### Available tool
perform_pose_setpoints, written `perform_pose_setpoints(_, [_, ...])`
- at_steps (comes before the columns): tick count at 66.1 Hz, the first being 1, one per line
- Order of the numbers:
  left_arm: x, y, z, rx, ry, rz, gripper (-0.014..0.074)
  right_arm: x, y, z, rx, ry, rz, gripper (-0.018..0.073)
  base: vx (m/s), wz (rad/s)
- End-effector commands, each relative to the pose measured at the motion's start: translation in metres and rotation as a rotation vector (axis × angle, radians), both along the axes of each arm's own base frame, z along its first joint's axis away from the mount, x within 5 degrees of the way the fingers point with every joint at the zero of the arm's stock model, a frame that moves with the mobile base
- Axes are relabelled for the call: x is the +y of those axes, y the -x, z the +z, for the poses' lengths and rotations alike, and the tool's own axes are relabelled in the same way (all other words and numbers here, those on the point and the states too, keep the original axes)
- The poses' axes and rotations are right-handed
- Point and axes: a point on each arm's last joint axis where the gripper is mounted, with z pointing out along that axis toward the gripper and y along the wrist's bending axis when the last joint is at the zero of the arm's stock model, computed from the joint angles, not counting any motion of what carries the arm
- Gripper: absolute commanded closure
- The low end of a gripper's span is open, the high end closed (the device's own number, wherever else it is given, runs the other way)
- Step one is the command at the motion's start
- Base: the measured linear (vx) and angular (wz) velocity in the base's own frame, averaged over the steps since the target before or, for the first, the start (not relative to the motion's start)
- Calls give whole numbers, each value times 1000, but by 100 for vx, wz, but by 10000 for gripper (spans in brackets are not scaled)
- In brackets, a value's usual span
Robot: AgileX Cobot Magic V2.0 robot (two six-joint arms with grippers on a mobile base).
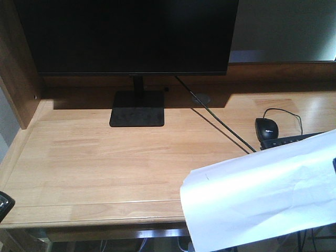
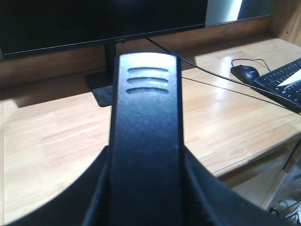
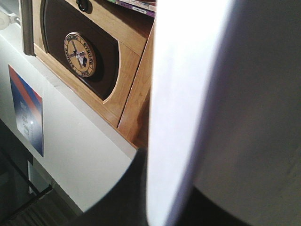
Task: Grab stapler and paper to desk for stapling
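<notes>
Exterior front-facing: sunlit light-wood plank table [image 1: 105,157]. Left hand [image 2: 146,188] grips small black stapler [image 2: 146,108]; right hand [image 3: 174,188] holds plain white paper sheet [image 1: 262,194]

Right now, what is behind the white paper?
The paper hides the right front of the desk and part of a black keyboard; only its far edge and the mouse show. Anything else there is covered.

A wide black monitor [image 1: 128,34] stood dark, on a thin neck over a flat square base [image 1: 137,108] directly below it. A small round grey grommet [image 1: 201,98] lay just right of that base. A thin black cable [image 1: 215,118] ran from under the monitor diagonally down to the right. Further right of the monitor sat a black mouse [image 1: 266,127], its cord looping behind it, with a black keyboard [image 1: 286,142] just beside it.
</notes>
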Motion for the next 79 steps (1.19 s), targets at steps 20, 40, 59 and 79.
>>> perform_pose_setpoints(20, [-1,-1,20,-125,60,1,603,-1,2,4,-47,-28,10,564,0,0])
perform_pose_setpoints(40, [-1,-1,20,-131,63,1,603,-1,2,4,-47,-28,10,564,0,0])
perform_pose_setpoints(59, [-3,-6,22,-128,76,-4,603,-1,2,4,-47,-28,10,564,0,0])
perform_pose_setpoints(79, [-22,-46,58,-85,46,-6,603,-1,2,4,-47,-28,10,564,0,0])
